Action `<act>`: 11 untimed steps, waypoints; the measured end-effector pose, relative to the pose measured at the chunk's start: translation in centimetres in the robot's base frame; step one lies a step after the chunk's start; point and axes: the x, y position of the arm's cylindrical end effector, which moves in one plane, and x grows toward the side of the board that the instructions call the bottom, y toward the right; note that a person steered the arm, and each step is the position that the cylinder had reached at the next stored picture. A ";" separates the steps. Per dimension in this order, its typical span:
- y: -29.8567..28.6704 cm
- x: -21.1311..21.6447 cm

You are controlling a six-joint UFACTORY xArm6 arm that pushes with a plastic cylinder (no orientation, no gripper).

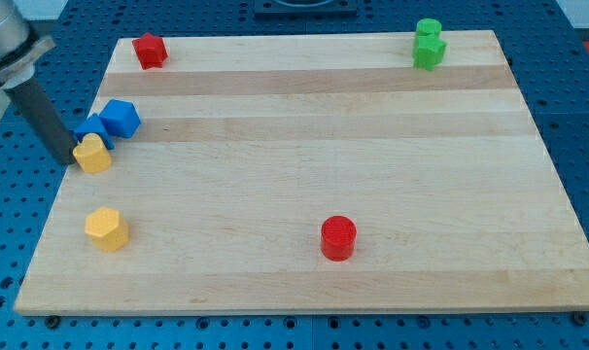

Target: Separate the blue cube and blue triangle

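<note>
The blue cube (121,118) sits near the board's left edge. The blue triangle (91,127) lies just to its left, touching it and partly hidden by my rod. A yellow block (93,154) lies right below the blue triangle, touching it. My tip (69,161) rests at the board's left edge, just left of the yellow block and below-left of the blue triangle.
A yellow hexagon-like block (107,228) sits at the lower left. A red cylinder (338,237) stands at the lower middle. A red star-like block (150,51) is at the top left. Two green blocks (430,46) touch at the top right. The wooden board (304,175) lies on a blue table.
</note>
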 end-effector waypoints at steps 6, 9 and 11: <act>9.1 -6.1; -1.2 -11.5; 4.0 -2.4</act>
